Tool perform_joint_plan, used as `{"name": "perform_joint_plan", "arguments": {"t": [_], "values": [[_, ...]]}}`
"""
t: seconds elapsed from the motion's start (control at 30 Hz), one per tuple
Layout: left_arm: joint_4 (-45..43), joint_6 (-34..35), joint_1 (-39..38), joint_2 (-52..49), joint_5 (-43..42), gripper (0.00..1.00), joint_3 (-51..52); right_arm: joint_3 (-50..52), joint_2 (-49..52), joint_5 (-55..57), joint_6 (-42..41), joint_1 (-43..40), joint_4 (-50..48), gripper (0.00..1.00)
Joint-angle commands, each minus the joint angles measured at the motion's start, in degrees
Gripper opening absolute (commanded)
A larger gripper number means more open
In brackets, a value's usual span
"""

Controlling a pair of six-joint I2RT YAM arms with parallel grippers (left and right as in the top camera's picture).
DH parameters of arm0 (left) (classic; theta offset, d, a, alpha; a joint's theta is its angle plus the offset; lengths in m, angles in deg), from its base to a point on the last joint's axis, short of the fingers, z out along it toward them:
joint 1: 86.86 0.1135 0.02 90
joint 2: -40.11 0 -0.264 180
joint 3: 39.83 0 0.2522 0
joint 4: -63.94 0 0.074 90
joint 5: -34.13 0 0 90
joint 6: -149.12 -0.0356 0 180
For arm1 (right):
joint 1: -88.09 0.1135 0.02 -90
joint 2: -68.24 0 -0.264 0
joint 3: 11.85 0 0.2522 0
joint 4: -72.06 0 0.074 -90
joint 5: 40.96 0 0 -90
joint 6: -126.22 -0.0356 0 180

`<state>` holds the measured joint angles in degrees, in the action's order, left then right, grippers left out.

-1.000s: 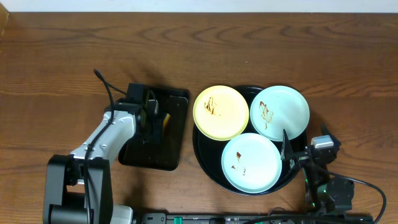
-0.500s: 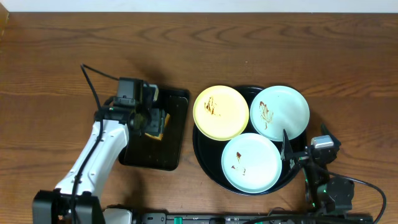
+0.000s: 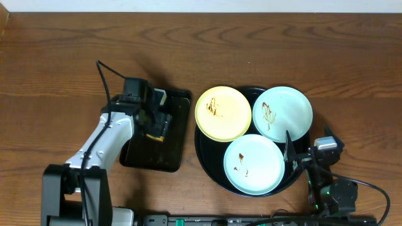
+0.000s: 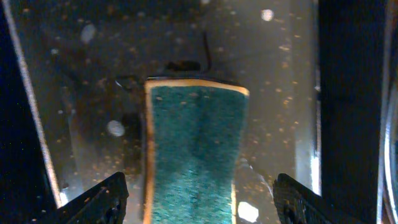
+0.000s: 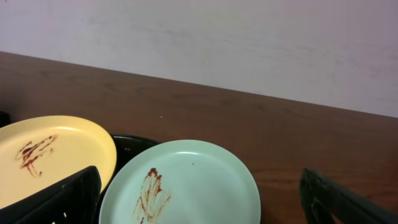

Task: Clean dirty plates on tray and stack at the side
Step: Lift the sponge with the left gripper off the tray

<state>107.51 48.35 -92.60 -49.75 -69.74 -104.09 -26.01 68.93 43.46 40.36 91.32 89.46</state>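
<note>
My left tool [image 4: 200,186] hangs low over the small rectangular black tray [image 3: 173,157] on the left of the wooden counter [image 3: 282,44]. Its fingers are spread apart on either side of a green, yellow-edged sponge [image 4: 196,143], which lies flat on the wet tray floor. In the wrist view, neither finger touches it.

To the right, the three plates sit on the large round black tray [image 3: 202,154]. The pale yellow plate [image 3: 223,113] is at the back left, overlapping the rim. One mint plate [image 3: 282,113] is at the back right and the other mint plate [image 3: 254,164] is at the front. All three carry brown smears.

My right tool [image 5: 200,180] rests near the tray's front right edge. Its fingers are wide apart with nothing between them, facing the back mint plate.
</note>
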Motion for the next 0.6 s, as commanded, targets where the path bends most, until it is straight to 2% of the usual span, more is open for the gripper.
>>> {"name": "perform_joint_plan", "arguments": {"t": [0.0, 0.47, 0.5, 0.53, 0.57], "values": [[-0.37, -1.01, 1.49, -1.25, -0.72, 0.76, -0.94, 0.09, -0.31, -0.46, -0.70, -0.74, 0.22, 0.99], [-1.05, -1.01, 1.60, -5.60, -2.47, 0.77, -0.96, 0.09, -0.31, -0.44, -0.70, -0.74, 0.20, 0.99], [-1.07, -1.01, 1.60, -5.77, -2.45, 0.76, -0.94, 0.09, -0.31, -0.44, -0.70, -0.74, 0.22, 0.99], [-1.20, -0.98, 1.60, -5.97, -2.47, 0.71, -0.94, 0.09, -0.31, -0.46, -0.70, -0.74, 0.22, 0.99], [-1.27, -0.98, 1.60, -5.99, -2.54, 0.59, -0.96, 0.09, -0.31, -0.46, -0.70, -0.74, 0.22, 0.99]]}}
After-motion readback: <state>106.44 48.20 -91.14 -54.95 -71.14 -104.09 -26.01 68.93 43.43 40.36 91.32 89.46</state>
